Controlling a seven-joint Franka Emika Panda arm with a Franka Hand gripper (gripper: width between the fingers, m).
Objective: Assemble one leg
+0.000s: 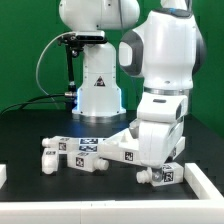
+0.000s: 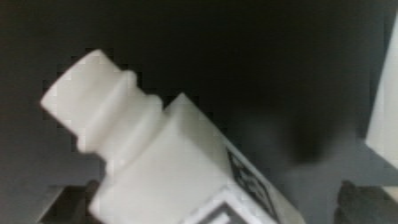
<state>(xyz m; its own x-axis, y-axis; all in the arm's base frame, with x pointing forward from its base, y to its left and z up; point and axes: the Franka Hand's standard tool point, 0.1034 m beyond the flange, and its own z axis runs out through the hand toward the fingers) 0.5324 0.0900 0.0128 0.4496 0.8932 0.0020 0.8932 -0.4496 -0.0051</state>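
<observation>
Straddling the leg, the gripper sits down low by the table.

The leg is a chunky white peg with a stepped end. It sits tilted left between the two dark fingers, tag end closest to the gripper and stepped end pointing away from it. It looks pressed up against one finger with a dark gap to the other, but the gripper is open, just loosely around it. In the exterior view the gripper is in plain view, and the leg pokes out just under the wrist. The other pegs lie well apart from it.
</observation>
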